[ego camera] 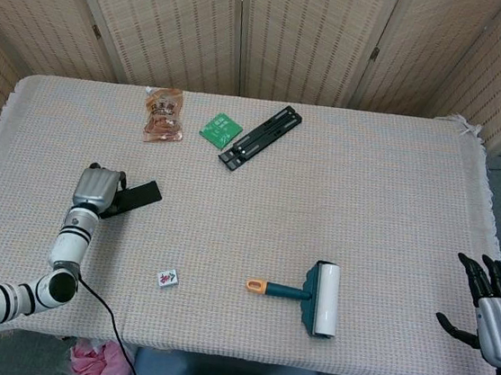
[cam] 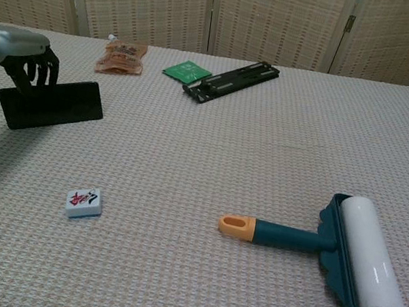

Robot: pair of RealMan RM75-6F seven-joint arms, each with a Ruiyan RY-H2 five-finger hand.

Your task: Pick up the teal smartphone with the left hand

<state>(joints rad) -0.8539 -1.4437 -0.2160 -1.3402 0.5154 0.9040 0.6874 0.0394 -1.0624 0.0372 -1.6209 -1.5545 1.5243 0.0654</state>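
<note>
The left hand (cam: 19, 54) grips the teal smartphone (cam: 50, 104) along its upper long edge, its dark fingers (cam: 37, 71) curled over that edge so the slab hangs below them with its black face turned toward the chest camera; the teal back is not visible from either view. The phone appears lifted off the tablecloth (cam: 212, 155), tilted with its far end slightly higher, and in the head view it juts out to the side of the fingers, away from the wrist. Most of the phone's length lies beyond the fingers, so the grasp looks off-centre, and the sound way to finish the lift is probably to keep the fingers firmly closed and the wrist steady while raising slowly, since a quick swing could let the long free end lever out of the fingertips. How deeply the thumb seats behind the phone cannot be told from these views. The mahjong tile (cam: 84, 202) lies well below and in front of the fingers, and the snack packet (cam: 121, 57) sits beyond them, both apart from the lift path. The right hand (ego camera: 494, 310) hangs off the table's edge, fingers spread and holding nothing.
</note>
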